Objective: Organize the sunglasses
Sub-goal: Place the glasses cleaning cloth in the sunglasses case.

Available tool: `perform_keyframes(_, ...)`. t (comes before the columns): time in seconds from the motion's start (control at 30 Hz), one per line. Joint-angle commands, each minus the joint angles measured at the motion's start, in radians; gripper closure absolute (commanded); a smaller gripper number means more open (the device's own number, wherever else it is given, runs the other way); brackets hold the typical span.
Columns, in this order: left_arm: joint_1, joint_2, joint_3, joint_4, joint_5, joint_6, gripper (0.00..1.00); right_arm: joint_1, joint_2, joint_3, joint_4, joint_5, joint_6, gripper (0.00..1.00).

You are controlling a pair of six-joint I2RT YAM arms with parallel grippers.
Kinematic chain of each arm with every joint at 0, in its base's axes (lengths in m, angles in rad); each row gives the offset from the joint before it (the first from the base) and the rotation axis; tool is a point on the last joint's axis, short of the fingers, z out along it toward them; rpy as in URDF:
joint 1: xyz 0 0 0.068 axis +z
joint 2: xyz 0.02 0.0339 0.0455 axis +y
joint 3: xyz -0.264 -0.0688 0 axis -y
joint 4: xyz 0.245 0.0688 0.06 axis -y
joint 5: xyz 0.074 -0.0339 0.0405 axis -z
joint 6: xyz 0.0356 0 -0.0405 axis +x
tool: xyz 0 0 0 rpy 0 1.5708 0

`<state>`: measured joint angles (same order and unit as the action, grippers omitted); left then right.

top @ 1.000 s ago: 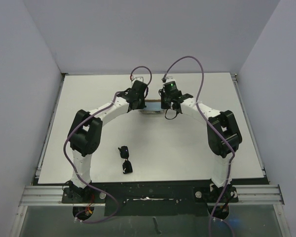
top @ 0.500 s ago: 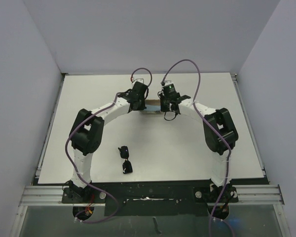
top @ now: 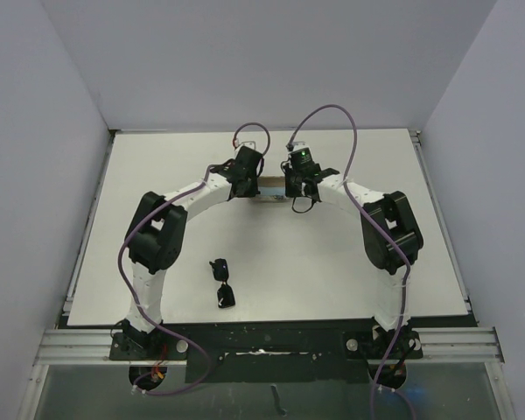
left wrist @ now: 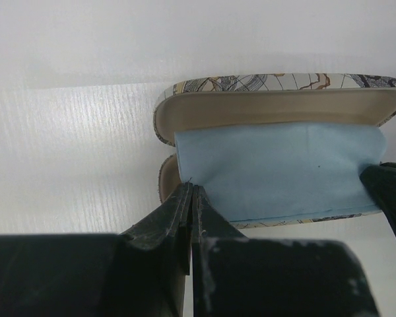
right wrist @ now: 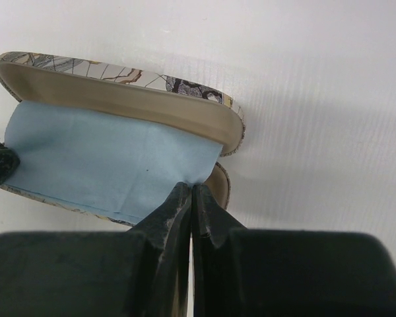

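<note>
Blue cloth [left wrist: 277,172] lies spread inside the open patterned case [left wrist: 277,82]. Each claw is pressed together on one of its near corners, the left gripper [left wrist: 190,189] at one end and the right gripper [right wrist: 192,189] at the other. The sunglasses [top: 221,282] lie well apart from the case on the table [top: 332,271], near the left arm's base. The step probably goes best if both arms move level and at one pace, with the cloth taut between them, so that no corner slips and the case is not dragged.

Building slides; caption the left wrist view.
Left gripper shut on a corner of the blue cloth draped over the open patterned case.
</note>
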<state>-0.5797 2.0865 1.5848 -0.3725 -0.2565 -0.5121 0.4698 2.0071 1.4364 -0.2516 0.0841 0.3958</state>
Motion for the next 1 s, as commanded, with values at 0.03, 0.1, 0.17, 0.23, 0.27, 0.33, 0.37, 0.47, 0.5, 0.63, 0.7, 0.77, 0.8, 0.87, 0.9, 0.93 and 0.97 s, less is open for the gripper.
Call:
perform_keyframes(0.03, 0.007, -0.007, 0.006, 0.045, 0.011, -0.003, 1.0, -0.006, -0.005, 0.008, 0.05, -0.015, -0.007, 1.0)
perform_keyframes(0.1, 0.006, -0.011, -0.007, 0.048, 0.01, -0.009, 1.0, -0.004, -0.006, 0.002, 0.053, -0.014, -0.005, 1.0)
perform_keyframes(0.17, 0.005, -0.015, -0.021, 0.051, 0.011, -0.014, 1.0, -0.002, -0.007, -0.007, 0.058, -0.015, -0.003, 1.0)
perform_keyframes(0.23, 0.003, -0.019, -0.033, 0.052, 0.011, -0.016, 1.0, 0.001, -0.01, -0.019, 0.062, -0.015, 0.0, 1.0)
perform_keyframes(0.27, 0.001, -0.021, -0.038, 0.053, 0.01, -0.018, 1.0, 0.003, -0.011, -0.024, 0.064, -0.014, 0.0, 1.0)
perform_keyframes(0.33, -0.002, -0.027, -0.049, 0.055, 0.009, -0.02, 1.0, 0.004, -0.014, -0.034, 0.069, -0.014, 0.001, 1.0)
perform_keyframes(0.37, -0.004, -0.029, -0.052, 0.056, 0.008, -0.021, 1.0, 0.007, -0.016, -0.038, 0.07, -0.014, 0.003, 1.0)
perform_keyframes(0.47, -0.008, -0.033, -0.066, 0.059, 0.007, -0.025, 1.0, 0.01, -0.021, -0.051, 0.074, -0.011, 0.005, 1.0)
perform_keyframes(0.5, -0.009, -0.035, -0.071, 0.062, 0.006, -0.025, 1.0, 0.009, -0.023, -0.058, 0.076, -0.01, 0.007, 1.0)
perform_keyframes(0.63, -0.017, -0.042, -0.089, 0.066, -0.001, -0.034, 1.0, 0.015, -0.027, -0.077, 0.087, -0.01, 0.01, 1.0)
perform_keyframes(0.7, -0.02, -0.044, -0.096, 0.068, -0.003, -0.037, 1.0, 0.017, -0.027, -0.084, 0.089, -0.009, 0.011, 1.0)
perform_keyframes(0.77, -0.023, -0.046, -0.102, 0.069, -0.005, -0.04, 1.0, 0.018, -0.028, -0.093, 0.093, -0.007, 0.011, 1.0)
perform_keyframes(0.8, -0.025, -0.046, -0.105, 0.07, -0.008, -0.042, 1.0, 0.018, -0.028, -0.097, 0.095, -0.007, 0.011, 1.0)
perform_keyframes(0.87, -0.028, -0.048, -0.111, 0.07, -0.013, -0.047, 1.0, 0.019, -0.03, -0.106, 0.099, -0.007, 0.013, 1.0)
perform_keyframes(0.9, -0.03, -0.049, -0.113, 0.071, -0.015, -0.048, 1.0, 0.02, -0.031, -0.111, 0.102, -0.006, 0.012, 1.0)
perform_keyframes(0.93, -0.031, -0.05, -0.116, 0.072, -0.017, -0.051, 1.0, 0.02, -0.031, -0.114, 0.103, -0.006, 0.012, 1.0)
perform_keyframes(0.97, -0.032, -0.049, -0.118, 0.073, -0.018, -0.053, 1.0, 0.021, -0.032, -0.115, 0.103, -0.006, 0.012, 1.0)
